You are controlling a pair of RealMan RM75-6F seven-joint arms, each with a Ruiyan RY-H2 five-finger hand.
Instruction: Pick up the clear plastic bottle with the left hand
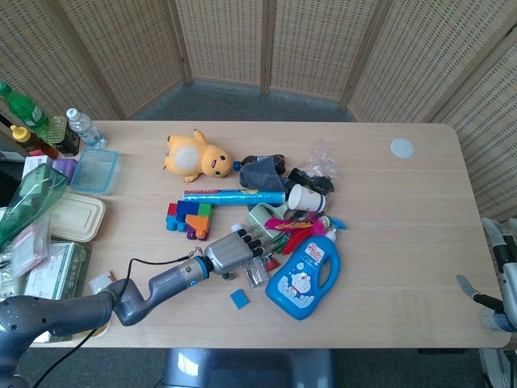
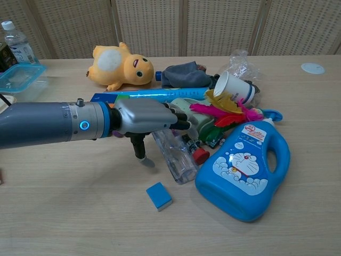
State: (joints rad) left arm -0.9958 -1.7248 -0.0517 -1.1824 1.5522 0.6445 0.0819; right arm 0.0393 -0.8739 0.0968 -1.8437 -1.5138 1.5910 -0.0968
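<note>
The clear plastic bottle lies on its side in the pile at the table's middle, its cap end away from the blue detergent jug. My left hand hovers over the bottle's upper end, fingers stretched across it and thumb hanging down on its left side, not closed round it. From the head view the same left hand hides most of the bottle. Only part of my right hand shows at the far right table edge, thumb apart from the fingers, holding nothing.
Crowding the bottle are a green object with pink feathers, a white paper cup, a blue tube and a small blue block. A yellow plush toy lies behind. Boxes and bottles line the left edge.
</note>
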